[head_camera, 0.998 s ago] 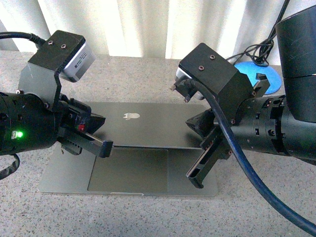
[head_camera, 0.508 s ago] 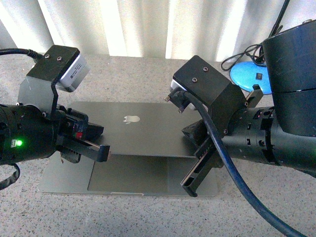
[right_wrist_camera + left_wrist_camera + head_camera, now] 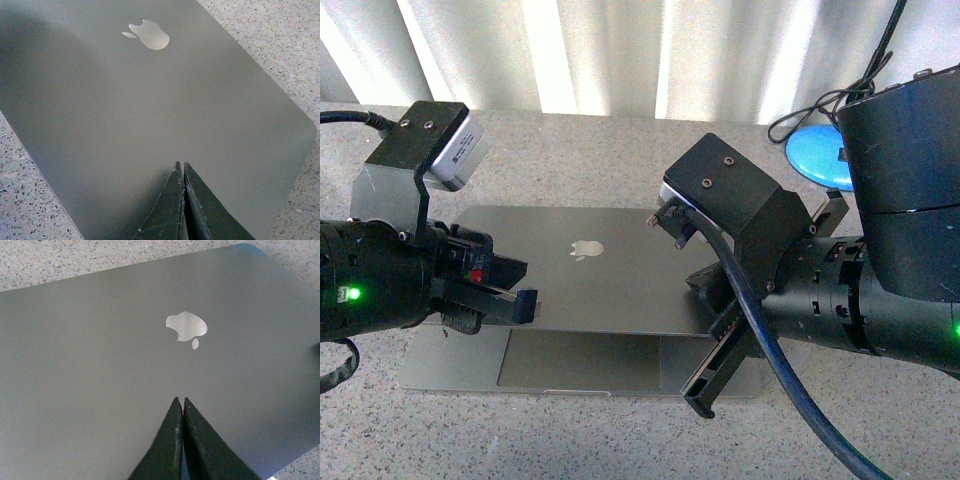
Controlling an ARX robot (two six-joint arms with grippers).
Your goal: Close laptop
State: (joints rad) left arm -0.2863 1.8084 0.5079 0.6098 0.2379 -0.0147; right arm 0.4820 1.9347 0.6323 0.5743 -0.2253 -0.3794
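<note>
**A:** What has changed nearest the camera?

**B:** On the speckled table (image 3: 620, 445), less of the laptop (image 3: 620, 285) base shows than a second ago. Only a narrow strip of trackpad (image 3: 585, 365) is left in front of the lid's edge. The lid has come down further and lies low over the base, not quite flat.

**A:** And the arms?

**B:** Both have followed the lid down. The left gripper (image 3: 181, 401) has its jaws pressed together with nothing between them, its tips over the lid short of the logo. The right gripper (image 3: 181, 165) is the same on the lid's other side, closed tight and empty. I cannot tell whether the tips actually touch the metal.

**A:** Where does the laptop sit?

**B:** In the middle of the table, between the two arms, with the hinge side away from the robot.

**A:** Any writing?

**B:** The lid has the pale apple logo (image 3: 586, 249) and no lettering. The silver camera box (image 3: 455, 152) at the left wrist has a label, but its print is too small to read. A green light (image 3: 353, 294) glows on the left arm.

**A:** Farther back?

**B:** At the far right is a blue disc (image 3: 818, 158) with a black cable (image 3: 860, 90). Behind it hangs a white pleated curtain (image 3: 620, 50).
</note>
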